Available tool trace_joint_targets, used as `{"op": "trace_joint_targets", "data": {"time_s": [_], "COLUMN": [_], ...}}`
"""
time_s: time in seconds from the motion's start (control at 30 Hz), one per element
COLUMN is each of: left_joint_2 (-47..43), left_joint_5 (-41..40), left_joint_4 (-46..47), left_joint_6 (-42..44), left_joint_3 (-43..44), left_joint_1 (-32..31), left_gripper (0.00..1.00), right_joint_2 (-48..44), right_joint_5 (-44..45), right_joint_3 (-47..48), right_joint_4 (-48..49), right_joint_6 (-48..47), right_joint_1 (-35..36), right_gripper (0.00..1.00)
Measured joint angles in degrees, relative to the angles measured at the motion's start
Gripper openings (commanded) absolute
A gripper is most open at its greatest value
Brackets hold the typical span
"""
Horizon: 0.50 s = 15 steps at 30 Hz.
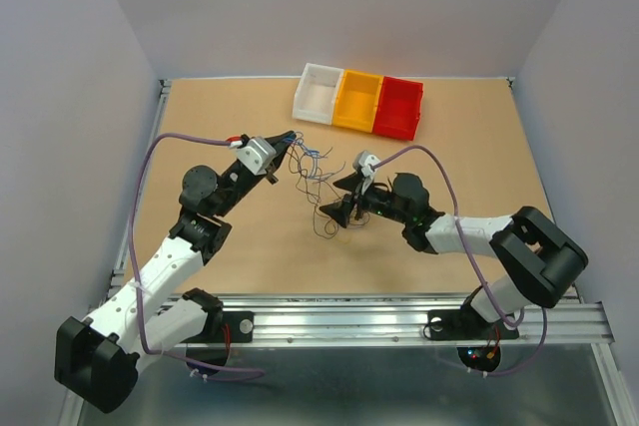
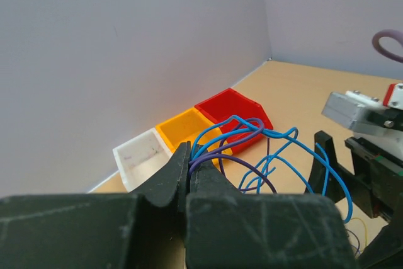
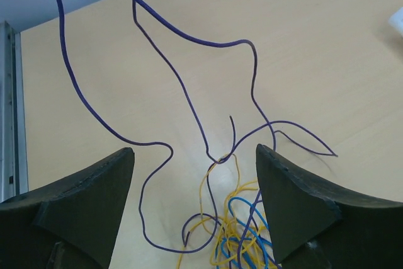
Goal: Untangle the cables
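Note:
The cables (image 1: 315, 185) are a loose tangle of thin blue, purple and yellow wires in the middle of the table. My left gripper (image 1: 287, 140) is shut on blue and purple wires (image 2: 230, 131) and holds their ends up off the table; the pinch shows in the left wrist view (image 2: 189, 163). My right gripper (image 1: 340, 199) is open and empty just right of the tangle. In the right wrist view (image 3: 195, 163) purple wires (image 3: 189, 89) run across the gap between its fingers. Yellow and blue wires (image 3: 236, 234) lie bunched below.
A white bin (image 1: 319, 93), an orange bin (image 1: 356, 100) and a red bin (image 1: 398, 107) stand in a row at the back of the table. The right arm's wrist (image 2: 368, 114) shows close in the left wrist view. A metal rail (image 1: 399, 311) runs along the near edge.

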Motion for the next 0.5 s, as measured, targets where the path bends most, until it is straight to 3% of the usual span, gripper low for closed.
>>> {"op": "trace_joint_targets", "data": {"time_s": [0.27,0.5], "left_joint_2": [-0.07,-1.05], "left_joint_5": [2.03,4.92], "left_joint_4": [-0.02,-0.09], "left_joint_6": [-0.17,-0.37], "left_joint_3": [-0.22,-0.33], "left_joint_1": [0.00,0.00], "left_gripper": [0.05,0.05], "right_joint_2": [4.48,6.80], "right_joint_5": [-1.64,2.40], "right_joint_3": [3.41,3.39], "right_joint_4": [1.62,12.22], "right_joint_6": [0.33,1.97], "right_joint_1": [-0.04,-0.09], "right_gripper": [0.83,0.77]}}
